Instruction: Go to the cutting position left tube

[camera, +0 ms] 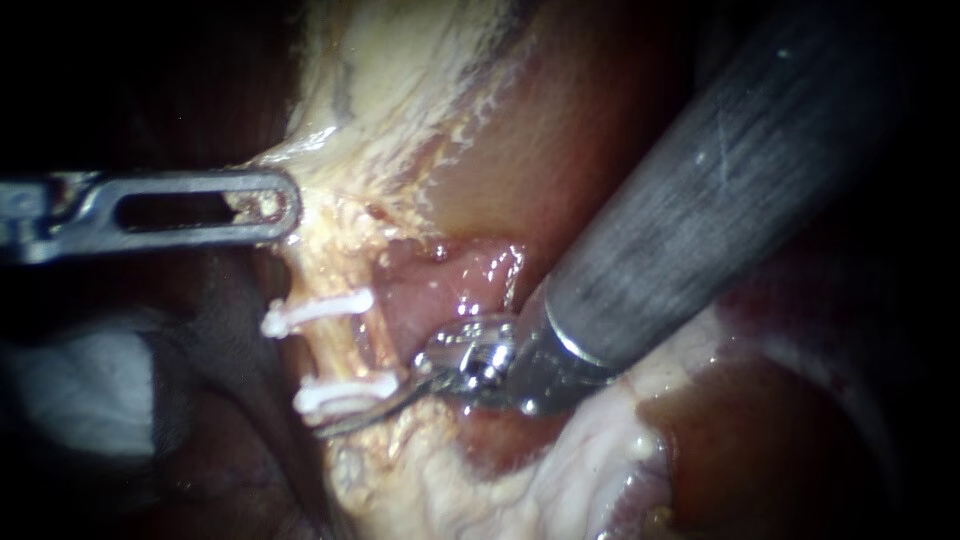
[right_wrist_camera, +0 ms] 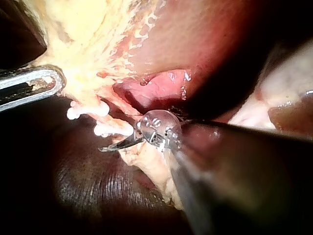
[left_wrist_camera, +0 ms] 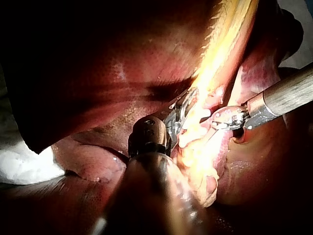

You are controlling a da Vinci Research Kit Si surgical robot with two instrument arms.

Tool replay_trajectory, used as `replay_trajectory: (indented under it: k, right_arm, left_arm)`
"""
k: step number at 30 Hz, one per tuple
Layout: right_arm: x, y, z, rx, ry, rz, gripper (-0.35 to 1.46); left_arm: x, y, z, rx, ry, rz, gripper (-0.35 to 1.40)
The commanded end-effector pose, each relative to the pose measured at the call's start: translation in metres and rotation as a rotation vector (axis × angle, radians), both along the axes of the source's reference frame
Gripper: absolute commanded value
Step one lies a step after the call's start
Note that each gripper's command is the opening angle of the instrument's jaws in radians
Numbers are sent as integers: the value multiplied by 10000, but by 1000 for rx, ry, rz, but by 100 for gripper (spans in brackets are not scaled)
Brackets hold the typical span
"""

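Lining up for the cut here: my right instrument (camera: 335,425), thin curved steel blades on a fat grey shaft coming in from the upper right, has its tips lying just under the lower white plastic clip (camera: 345,393), low and left of centre in the endoscope view. The blades look pressed together to me, with nothing between them.

The pale yellow stringy tube (camera: 340,350) runs top to bottom left of centre, with the upper white plastic clip (camera: 318,310) across it a bit higher. It's the leftmost strand, with glossy pink tissue (camera: 450,285) on its right, so I'd take it as the left tube. My left instrument (camera: 280,208), a slotted steel grasper from the left edge, is pinching the yellowish fatty tissue (camera: 400,90) above the clips.

To do this well, imo, the tips want to come up to the bare stretch between the two clips. Then they spread, one blade either side of the tube, square across it and clear of both clips and the pink tissue. A steady left pull should help keep the tube taut.

Containers: none in view, only a white cloth-like patch (camera: 85,390) at lower left.
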State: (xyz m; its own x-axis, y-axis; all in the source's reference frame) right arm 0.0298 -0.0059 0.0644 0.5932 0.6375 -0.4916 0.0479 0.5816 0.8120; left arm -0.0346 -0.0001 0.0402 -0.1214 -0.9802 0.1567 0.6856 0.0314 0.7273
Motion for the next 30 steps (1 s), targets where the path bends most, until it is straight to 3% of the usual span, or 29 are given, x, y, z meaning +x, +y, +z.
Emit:
replay_trajectory:
  k: [1, 17, 30]
  right_arm:
    - [0, 0, 0, 0, 0, 0, 141]
    - [-2, -2, -2, -1, 1, -2, 141]
    - [-26, 1, -21, 7, 8, -13, 141]
  left_arm:
    - [0, 0, 0, 0, 0, 0, -35]
    - [2, -1, -1, 0, 0, 0, -35]
    - [4, -3, -5, 0, 0, 0, -35]
